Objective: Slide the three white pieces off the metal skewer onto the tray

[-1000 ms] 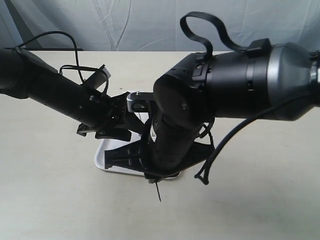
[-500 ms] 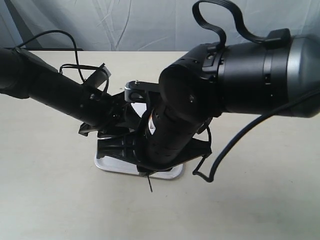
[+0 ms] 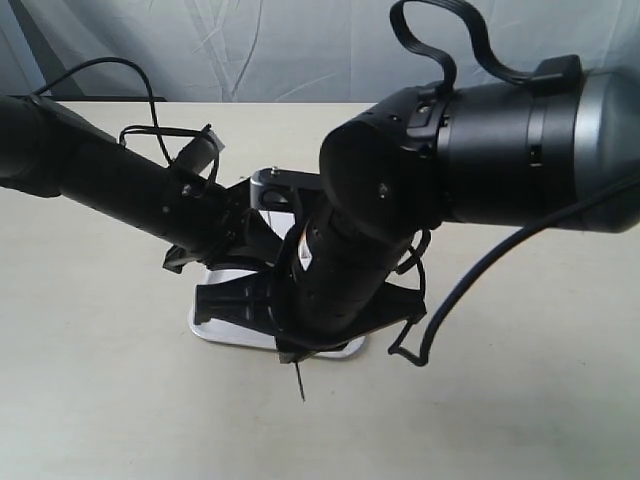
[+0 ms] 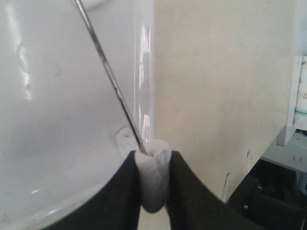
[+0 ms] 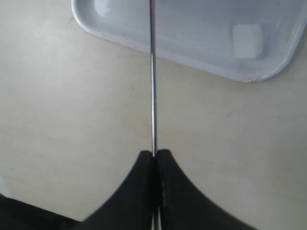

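Note:
My left gripper (image 4: 153,155) is shut on a white piece (image 4: 153,177) at the end of the metal skewer (image 4: 110,76), squeezing it just over the tray's rim. The skewer slants away over the white tray (image 4: 53,120). Beside the finger, another white piece (image 4: 125,139) lies flat on the tray. My right gripper (image 5: 154,153) is shut on the skewer (image 5: 152,76), which runs straight out over the tray (image 5: 144,33). One white piece (image 5: 247,40) rests in the tray's corner. In the exterior view both arms cover the tray (image 3: 215,325), and the skewer's end (image 3: 300,385) sticks out below.
The beige table (image 3: 520,400) surrounds the tray. The bulky right arm (image 3: 480,150) hangs over the middle and hides most of the tray. A cable (image 3: 440,310) loops down beside it. A crumpled light curtain (image 3: 280,50) closes the back.
The right arm has shifted a little to the left and nearer the camera, carrying the skewer's free end leftward. The left arm has barely moved over the tray.

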`<state>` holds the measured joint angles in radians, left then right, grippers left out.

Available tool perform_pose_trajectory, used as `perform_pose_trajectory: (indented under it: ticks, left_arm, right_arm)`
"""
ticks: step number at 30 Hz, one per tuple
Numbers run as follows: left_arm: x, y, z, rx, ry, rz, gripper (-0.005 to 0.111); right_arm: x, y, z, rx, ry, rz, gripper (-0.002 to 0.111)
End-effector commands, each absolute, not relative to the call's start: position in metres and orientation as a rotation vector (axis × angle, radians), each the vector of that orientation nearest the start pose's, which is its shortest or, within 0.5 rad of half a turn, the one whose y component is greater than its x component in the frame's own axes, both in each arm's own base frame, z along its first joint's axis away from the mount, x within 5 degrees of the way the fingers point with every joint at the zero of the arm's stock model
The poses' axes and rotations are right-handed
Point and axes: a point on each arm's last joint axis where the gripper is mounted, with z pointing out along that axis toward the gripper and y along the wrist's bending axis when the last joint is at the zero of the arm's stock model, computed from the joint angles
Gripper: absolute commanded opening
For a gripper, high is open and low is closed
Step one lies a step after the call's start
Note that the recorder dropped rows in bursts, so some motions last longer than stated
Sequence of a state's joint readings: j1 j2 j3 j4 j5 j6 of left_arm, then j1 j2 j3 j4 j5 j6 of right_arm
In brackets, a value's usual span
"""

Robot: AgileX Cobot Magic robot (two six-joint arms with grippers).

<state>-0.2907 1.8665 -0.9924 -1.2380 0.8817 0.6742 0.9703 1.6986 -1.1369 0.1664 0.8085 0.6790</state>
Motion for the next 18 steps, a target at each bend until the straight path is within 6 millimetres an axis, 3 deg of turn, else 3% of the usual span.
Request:
perform_pose_trajectory:
  ticks: [1,8,18]
  left_arm:
    - [0.309,-0.157,0.162,0.089,2.728,-1.234,0.014]
    - [0.311,-0.156,0.161,0.071,2.719,-1.194,0.014]
    - [0.315,-0.154,0.16,0.045,2.704,-1.142,0.017]
  right_arm:
    - [0.162,0.277,0.22,-0.423,3.164,0.439,-0.001]
    - [0.129,0.284,0.22,-0.636,3.248,0.369,-0.001]
    - [0.086,0.286,0.221,-0.811,3.33,0.164,-0.001]
